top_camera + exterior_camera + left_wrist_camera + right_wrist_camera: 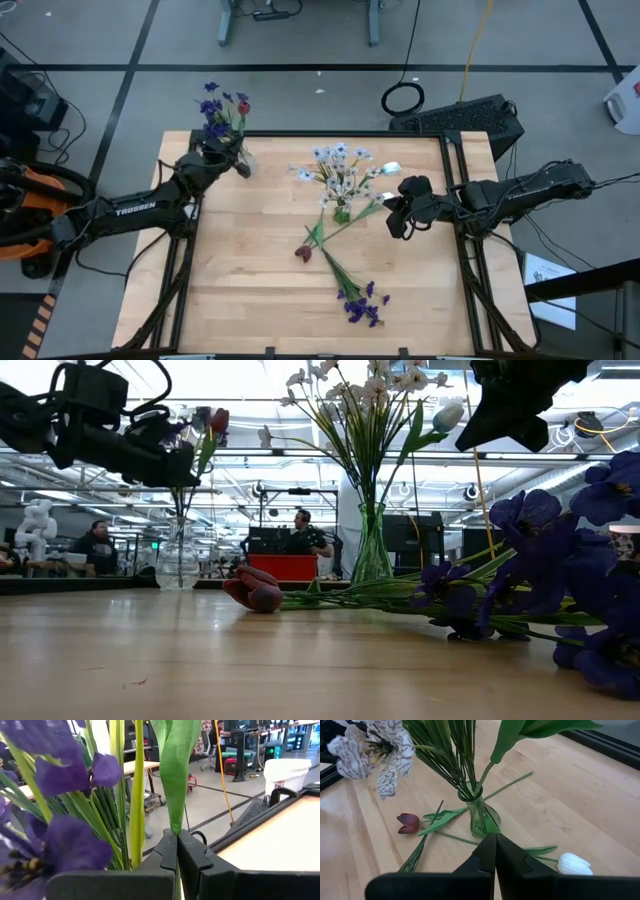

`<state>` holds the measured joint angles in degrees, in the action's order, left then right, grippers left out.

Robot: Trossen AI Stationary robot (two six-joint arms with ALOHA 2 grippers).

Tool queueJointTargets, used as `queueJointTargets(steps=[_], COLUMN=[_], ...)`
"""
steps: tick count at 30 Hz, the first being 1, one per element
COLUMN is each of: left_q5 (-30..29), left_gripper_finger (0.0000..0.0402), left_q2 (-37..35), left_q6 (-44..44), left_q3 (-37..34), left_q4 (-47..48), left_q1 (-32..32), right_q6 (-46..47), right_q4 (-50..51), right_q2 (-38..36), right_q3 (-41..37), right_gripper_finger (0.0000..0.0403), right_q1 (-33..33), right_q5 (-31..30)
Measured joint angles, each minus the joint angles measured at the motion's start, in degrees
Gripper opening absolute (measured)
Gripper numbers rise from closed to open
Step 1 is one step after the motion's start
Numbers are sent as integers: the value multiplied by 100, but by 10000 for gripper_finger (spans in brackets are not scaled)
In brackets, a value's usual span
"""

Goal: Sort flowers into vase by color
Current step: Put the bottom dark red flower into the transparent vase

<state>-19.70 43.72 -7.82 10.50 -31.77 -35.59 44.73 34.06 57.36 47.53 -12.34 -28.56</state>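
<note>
Wooden table [250, 290] under flowers [358, 300]; seated person [98, 546] in room behind.

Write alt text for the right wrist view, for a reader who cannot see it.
The right hand, fingers shut and empty, hangs above a green glass vase of pale flowers on a wooden table. On the table lie a dark red tulip and a white tulip bud.

Blk arms [130, 208], white "TROSSEN" lettering
</note>
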Motion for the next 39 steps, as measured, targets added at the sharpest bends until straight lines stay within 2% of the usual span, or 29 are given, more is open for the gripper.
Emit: queueJointTargets(steps=[15,18,24,27,34,39], left_q5=[-98,-109,-155,-154,-199,-488], left_gripper_finger=[7,24,89,109,113,113], left_q2=[1,-2,2,-21,-121,-139], left_q6=[4,5,2,6,-45,-41], left_q3=[4,4,2,2,298,825], left_q4=[727,740,807,770,786,1877], left_q1=[-2,-2,-1,30,299,543], right_q6=[0,6,113,109,109,109], right_q4=[-1,-2,0,4,7,12], right_q2=[0,0,0,0,0,0], right_q3=[0,2,1,2,2,2], right_gripper_finger=[0,0,0,0,0,0], right_q1=[1,2,2,2,2,2], right_q5=[-44,-46,-46,-46,-29,-9])
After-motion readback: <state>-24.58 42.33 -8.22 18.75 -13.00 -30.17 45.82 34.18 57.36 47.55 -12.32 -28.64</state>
